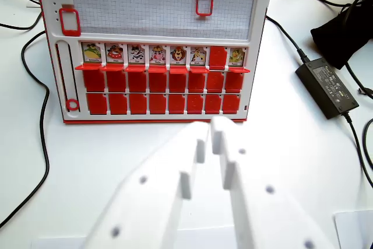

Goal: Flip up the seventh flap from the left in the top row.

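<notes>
Red game board (pixel 152 51), seven top-row flaps up, seventh flap (pixel 217 56) down; white tool (pixel 211 129) nearly together, empty.

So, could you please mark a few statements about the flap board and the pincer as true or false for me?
1. In the top row, the seventh flap from the left shows only red, no picture. True.
2. The pincer is gripping a flap. False: it sits in front of the board, touching nothing.
3. A black power adapter lies on the wrist view's right. True.
4. The two lower rows show animal pictures. False: all are plain red.
5. The first flap shows a picture. True.
</notes>
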Available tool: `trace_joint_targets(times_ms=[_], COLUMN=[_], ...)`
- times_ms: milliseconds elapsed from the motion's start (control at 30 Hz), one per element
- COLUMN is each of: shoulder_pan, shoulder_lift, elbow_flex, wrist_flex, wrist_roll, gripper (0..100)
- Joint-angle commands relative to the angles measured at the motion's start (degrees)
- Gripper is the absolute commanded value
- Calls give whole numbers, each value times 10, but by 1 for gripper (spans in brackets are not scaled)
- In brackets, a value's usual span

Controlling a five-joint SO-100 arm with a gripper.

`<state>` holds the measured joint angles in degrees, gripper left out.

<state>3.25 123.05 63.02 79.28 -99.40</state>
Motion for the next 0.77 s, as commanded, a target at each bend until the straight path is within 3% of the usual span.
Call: trace_joint_targets(times_ms=[0,733], shoulder_pan=[-4,3], shoulder_lift=[41,37], elbow_flex=[4,18], wrist_flex=[-3,-36], wrist_roll=[-12,26], gripper=[0,0])
